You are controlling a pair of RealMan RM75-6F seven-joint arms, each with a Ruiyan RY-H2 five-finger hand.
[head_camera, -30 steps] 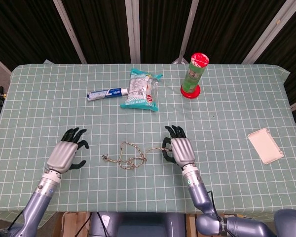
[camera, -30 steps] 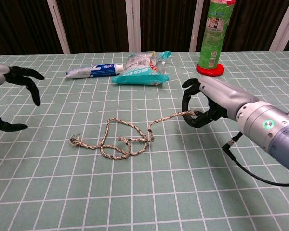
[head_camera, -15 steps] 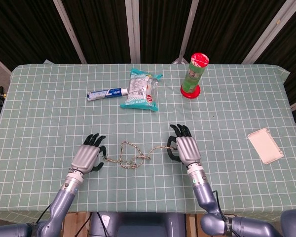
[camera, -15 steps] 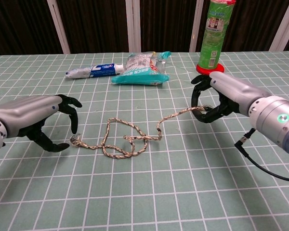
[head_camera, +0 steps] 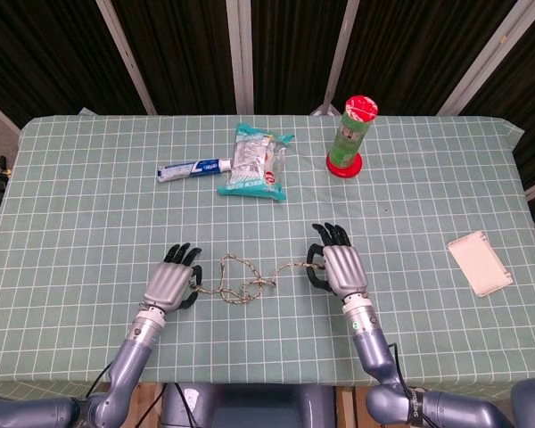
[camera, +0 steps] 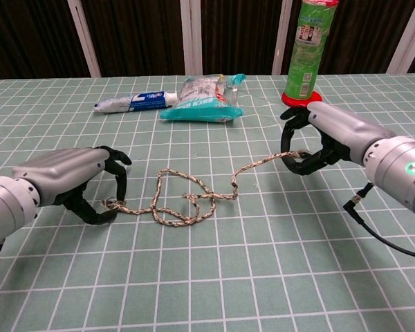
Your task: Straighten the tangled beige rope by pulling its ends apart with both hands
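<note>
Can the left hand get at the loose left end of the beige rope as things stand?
Probably yes: the left hand is already at that end of the beige rope, its fingers curled around it, with nothing between. Whether it grips firmly cannot be told.

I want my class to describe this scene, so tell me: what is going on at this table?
A two-handed robot is working on a tangled beige rope lying on the green checked table. Its right hand pinches one rope end, and its left hand is curled around the other end, though a firm grip there cannot be confirmed. The middle of the rope lies in loose loops, not yet pulled straight. A toothpaste tube, a snack bag, a green can and a white case sit off to the sides.
</note>
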